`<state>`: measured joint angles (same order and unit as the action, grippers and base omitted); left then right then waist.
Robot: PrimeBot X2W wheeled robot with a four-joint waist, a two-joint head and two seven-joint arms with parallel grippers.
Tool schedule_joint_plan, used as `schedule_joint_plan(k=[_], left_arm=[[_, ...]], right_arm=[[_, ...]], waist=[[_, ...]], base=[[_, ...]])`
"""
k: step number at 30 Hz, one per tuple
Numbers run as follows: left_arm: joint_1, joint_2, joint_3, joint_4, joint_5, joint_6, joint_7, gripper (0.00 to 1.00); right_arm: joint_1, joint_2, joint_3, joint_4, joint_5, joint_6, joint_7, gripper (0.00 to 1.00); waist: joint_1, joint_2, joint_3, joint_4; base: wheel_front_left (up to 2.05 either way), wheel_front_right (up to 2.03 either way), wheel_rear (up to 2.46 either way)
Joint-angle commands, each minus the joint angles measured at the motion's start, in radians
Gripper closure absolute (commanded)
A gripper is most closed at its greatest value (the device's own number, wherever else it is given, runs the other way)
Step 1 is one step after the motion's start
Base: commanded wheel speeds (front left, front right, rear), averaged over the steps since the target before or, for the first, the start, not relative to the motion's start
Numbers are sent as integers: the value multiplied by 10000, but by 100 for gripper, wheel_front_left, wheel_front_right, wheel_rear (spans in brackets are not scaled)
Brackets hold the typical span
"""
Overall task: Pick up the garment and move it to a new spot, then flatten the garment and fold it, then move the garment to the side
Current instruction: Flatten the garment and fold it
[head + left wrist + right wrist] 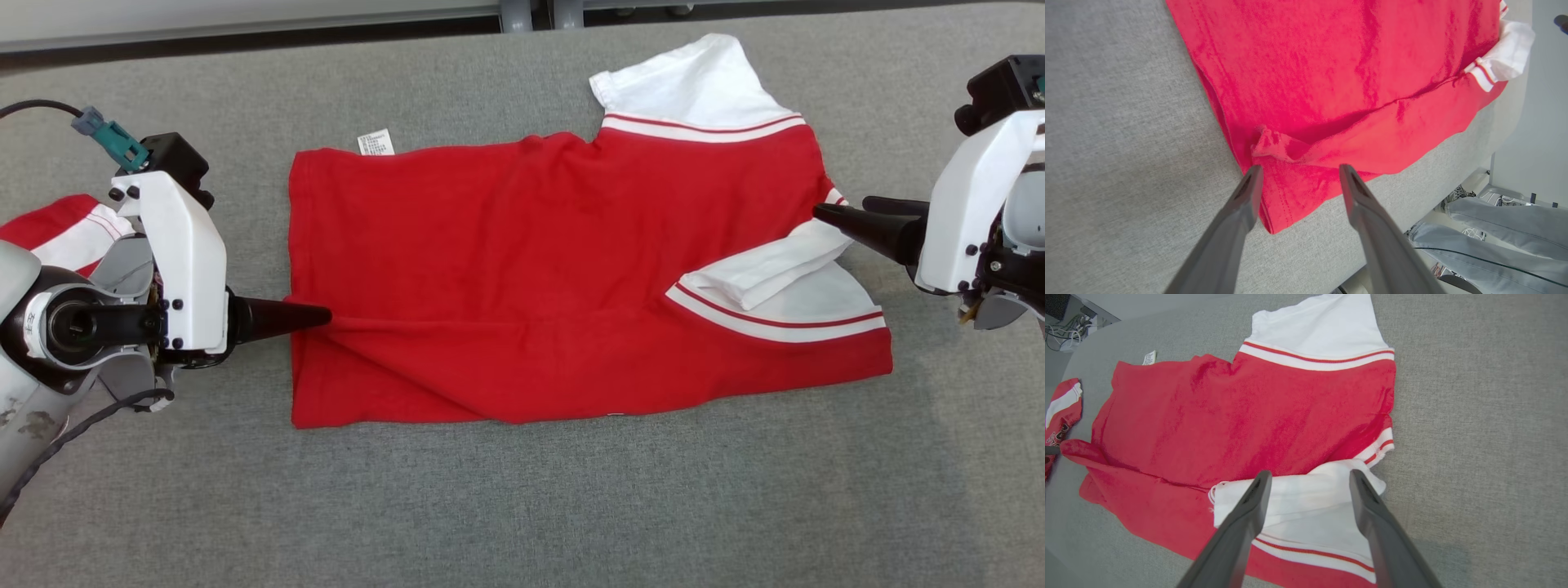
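Note:
The garment (pixel 531 269) is a red shirt with white, red-striped sleeves, lying spread across the grey padded table (pixel 522 506), its front part folded over along a crease. My left gripper (pixel 322 314) is at the shirt's left hem. In the left wrist view it (pixel 1300 168) stands open, fingers on either side of a bunched bit of red hem (pixel 1274 147). My right gripper (pixel 819 211) is at the shirt's right end. In the right wrist view it (pixel 1310 473) is open just above the folded white sleeve (pixel 1298 494). Neither holds cloth.
A second red-and-white garment (pixel 65 233) lies at the table's left end beside my left arm. Someone's legs in light jeans (pixel 1494 228) stand beyond the table's edge in the left wrist view. A white label (pixel 375 143) sticks out at the shirt's far hem.

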<state>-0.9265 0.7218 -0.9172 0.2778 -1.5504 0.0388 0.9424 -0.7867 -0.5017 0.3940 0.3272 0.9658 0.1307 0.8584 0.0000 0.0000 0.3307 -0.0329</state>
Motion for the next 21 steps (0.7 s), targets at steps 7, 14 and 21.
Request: schedule_joint_plan(k=[7,14,21], left_arm=[[450,212,379,-141,342,-544,-1237,0],[1422,333,1040,-633,1862,-808,-5014,0],[3216,245,1472,-1642,3555,394,-8995,0]], right_arm=[[716,62,-622,-507,-348,4,-1936,0],[1885,44,-1172,-1338,-848,4,-4974,0],[3759,161,-2025,-1784,-1479,4,-7495,0]], waist=[[0,0,-700,77],[0,0,-1360,178],[0,0,-1610,338]], base=[[0,0,0],[0,0,0],[0,0,0]])
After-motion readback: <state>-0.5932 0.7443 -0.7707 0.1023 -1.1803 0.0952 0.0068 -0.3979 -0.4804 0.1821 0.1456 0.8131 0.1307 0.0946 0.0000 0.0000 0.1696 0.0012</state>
